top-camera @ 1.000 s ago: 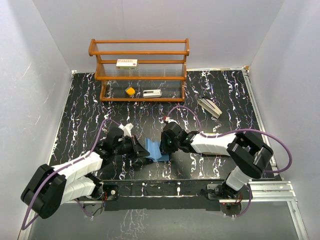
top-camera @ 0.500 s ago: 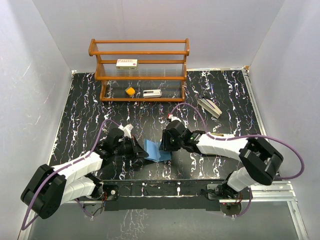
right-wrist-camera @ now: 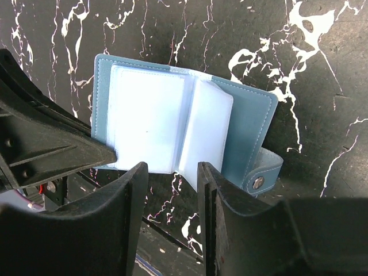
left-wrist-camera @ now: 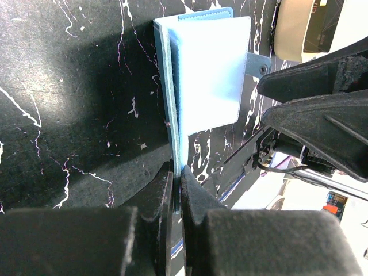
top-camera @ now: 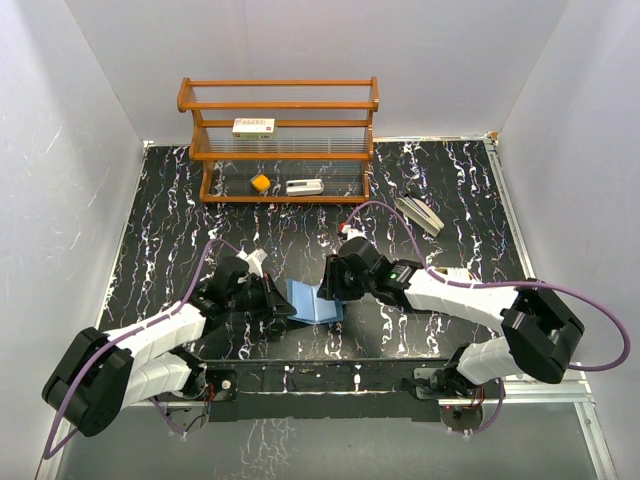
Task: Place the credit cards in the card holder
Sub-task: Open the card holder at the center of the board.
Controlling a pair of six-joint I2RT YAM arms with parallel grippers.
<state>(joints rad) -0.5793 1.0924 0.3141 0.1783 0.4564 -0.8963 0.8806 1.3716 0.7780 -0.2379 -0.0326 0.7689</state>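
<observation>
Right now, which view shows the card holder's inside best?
Right wrist: the card holder lies open, pale sleeves facing camera. Left wrist sees it partly edge-on in the left claw; top external, just a blue patch.

Wooden rack (top-camera: 280, 104) with white box (top-camera: 253, 127)

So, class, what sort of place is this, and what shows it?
Likely a robot lab cell: white walls enclose a black marbled table, two arms bolted at its edge, a wooden rack of props.

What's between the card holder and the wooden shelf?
Only bare marbled table lies between the card holder and the wooden shelf; the top view shows that stretch.
</observation>
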